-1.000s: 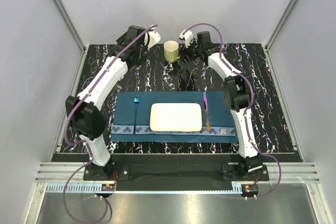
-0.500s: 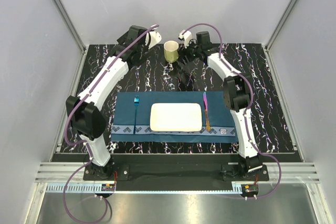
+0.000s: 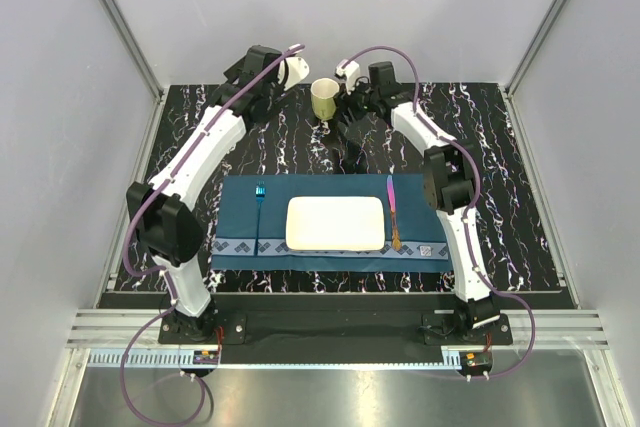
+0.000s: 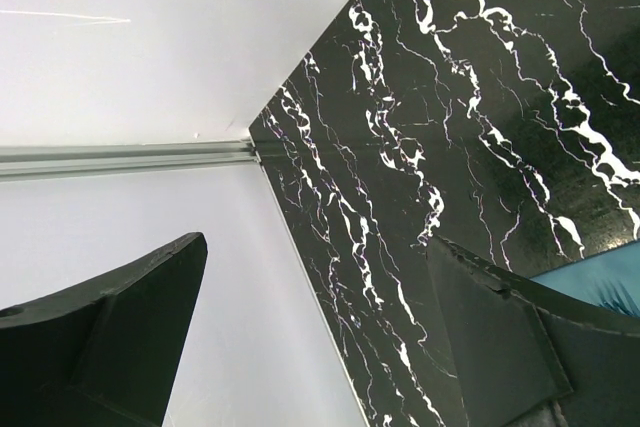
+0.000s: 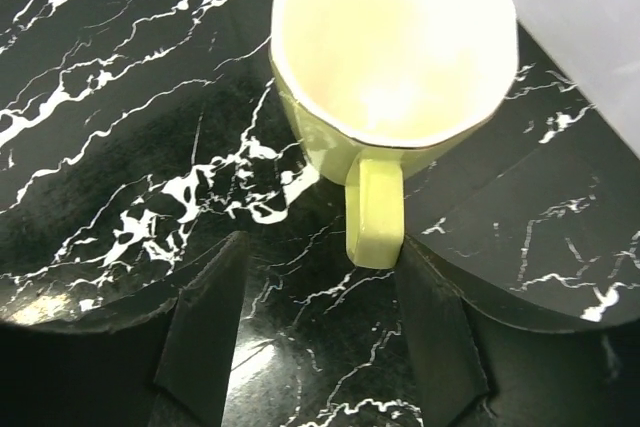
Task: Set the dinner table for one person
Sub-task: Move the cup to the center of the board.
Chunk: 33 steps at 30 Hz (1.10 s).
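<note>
A pale yellow mug stands upright at the back of the dinner table. In the right wrist view the mug is empty and its handle points toward my right gripper. That gripper is open, the handle's end beside its right finger and a wide gap to its left finger. My left gripper is open and empty near the table's back left corner. On the dark blue placemat lie a blue fork, a cream rectangular plate and a purple-bladed knife.
White enclosure walls close in the back and both sides of the table. Aluminium frame posts stand at the back corners. Both arms reach over the table's back half, the left arm along the left side and the right arm along the right.
My right gripper has moved left toward the mug, bringing the handle between its fingers, and its jaws have narrowed a little. The left arm has barely shifted.
</note>
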{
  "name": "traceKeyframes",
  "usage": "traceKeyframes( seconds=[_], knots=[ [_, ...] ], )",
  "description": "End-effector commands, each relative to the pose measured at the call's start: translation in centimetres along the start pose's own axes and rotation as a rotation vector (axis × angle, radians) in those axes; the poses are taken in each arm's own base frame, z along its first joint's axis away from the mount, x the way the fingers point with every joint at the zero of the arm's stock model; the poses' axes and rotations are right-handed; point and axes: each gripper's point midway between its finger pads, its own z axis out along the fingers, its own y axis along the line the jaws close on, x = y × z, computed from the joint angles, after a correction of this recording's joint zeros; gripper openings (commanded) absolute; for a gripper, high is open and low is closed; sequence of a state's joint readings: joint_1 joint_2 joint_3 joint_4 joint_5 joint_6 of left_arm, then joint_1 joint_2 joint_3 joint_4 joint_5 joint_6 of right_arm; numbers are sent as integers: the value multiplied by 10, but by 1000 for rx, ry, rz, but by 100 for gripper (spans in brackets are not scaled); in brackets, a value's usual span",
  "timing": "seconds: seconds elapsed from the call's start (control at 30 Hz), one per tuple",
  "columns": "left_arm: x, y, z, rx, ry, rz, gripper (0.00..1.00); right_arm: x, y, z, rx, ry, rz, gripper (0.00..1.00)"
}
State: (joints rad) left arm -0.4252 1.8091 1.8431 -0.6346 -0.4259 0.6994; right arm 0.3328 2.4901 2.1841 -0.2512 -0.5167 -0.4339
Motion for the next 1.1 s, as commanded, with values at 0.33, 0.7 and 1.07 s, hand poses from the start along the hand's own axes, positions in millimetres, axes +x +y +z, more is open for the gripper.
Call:
traceKeyframes(
  seconds=[0.33, 0.7, 1.07],
  knots=[
    [-23, 15, -12, -51, -64, -50, 99, -37, 31, -16, -41, -35, -28, 54],
    [-21, 12, -18, -49, -62, -64, 99, -48, 21, -9, 24, -53, -58, 59],
    [-19, 13, -22, -54, -62, -61, 99, -50, -8, -1, 166, -62, -109, 59]
  ],
)
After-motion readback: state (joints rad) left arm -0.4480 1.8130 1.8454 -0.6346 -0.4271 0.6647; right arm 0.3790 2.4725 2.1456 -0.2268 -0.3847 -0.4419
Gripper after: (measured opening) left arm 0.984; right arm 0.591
